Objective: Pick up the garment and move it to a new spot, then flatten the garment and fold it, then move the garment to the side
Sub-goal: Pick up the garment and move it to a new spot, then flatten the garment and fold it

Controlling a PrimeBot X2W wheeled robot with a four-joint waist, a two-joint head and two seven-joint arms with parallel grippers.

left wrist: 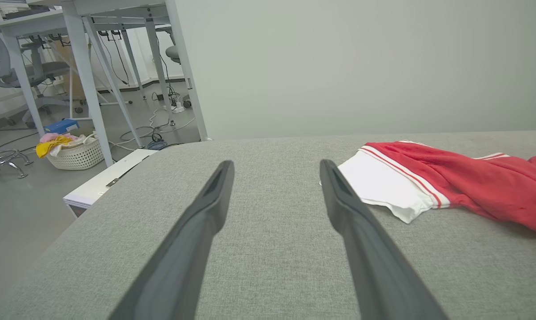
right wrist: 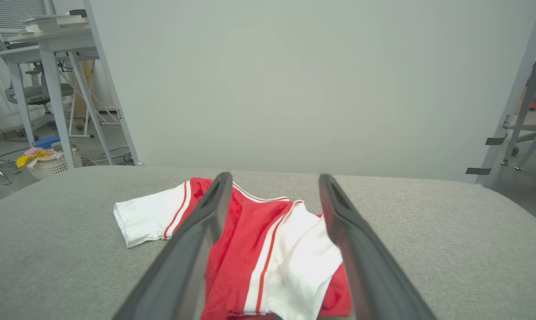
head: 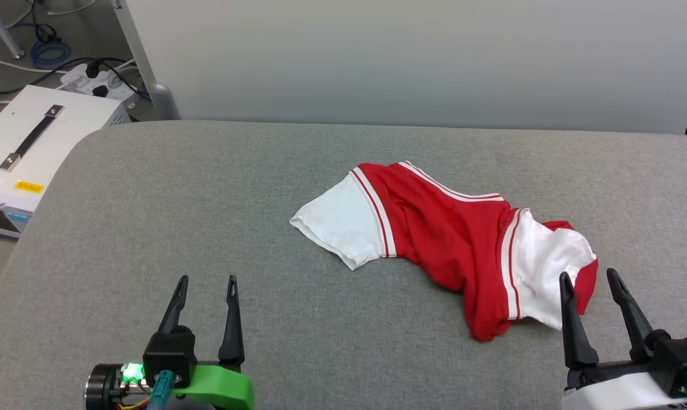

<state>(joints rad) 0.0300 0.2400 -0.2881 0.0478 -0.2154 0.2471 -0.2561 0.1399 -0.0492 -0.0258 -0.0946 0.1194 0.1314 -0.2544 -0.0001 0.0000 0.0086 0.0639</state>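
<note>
The garment (head: 446, 239), a red jersey T-shirt with white sleeves and striped trim, lies crumpled right of centre on the grey table (head: 207, 216). Its print is hidden. My left gripper (head: 207, 282) stands open at the lower left, well clear of the cloth. In the left wrist view the garment (left wrist: 450, 182) lies off to the right of my left gripper (left wrist: 277, 166). My right gripper (head: 588, 276) is open at the lower right, its fingertips at the near edge of the right white sleeve. In the right wrist view the garment (right wrist: 268, 240) lies between and beyond the fingers of my right gripper (right wrist: 272, 180).
A pale partition (head: 412, 57) rises behind the table's far edge. A white box with a handle (head: 30, 148) and cables sit on the floor at the left. A laundry basket (left wrist: 74, 153) and desk legs (left wrist: 86, 80) stand further off.
</note>
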